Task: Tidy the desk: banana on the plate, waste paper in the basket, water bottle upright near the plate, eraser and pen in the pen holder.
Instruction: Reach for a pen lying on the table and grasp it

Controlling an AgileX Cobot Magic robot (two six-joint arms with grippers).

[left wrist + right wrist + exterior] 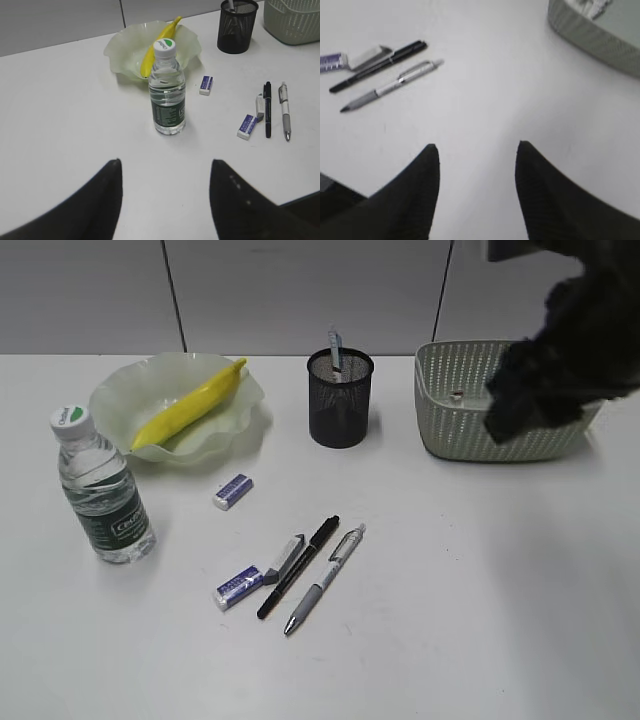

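Note:
The banana (190,405) lies in the pale green plate (112,398) at the back left. The water bottle (100,490) stands upright in front of the plate. The black pen holder (340,400) has one pen in it. The waste paper (456,395) lies in the basket (500,430). A black pen (298,567), a silver pen (325,580) and three erasers (232,491) (238,586) (285,557) lie on the desk. My left gripper (165,162) is open and empty, short of the bottle (167,95). My right gripper (477,145) is open and empty over bare desk, between the pens (390,87) and the basket (590,35).
My right arm (565,350) shows as a dark blur in front of the basket's right side. A grey panelled wall runs behind the desk (480,570). The desk's near edge shows in the left wrist view (300,200).

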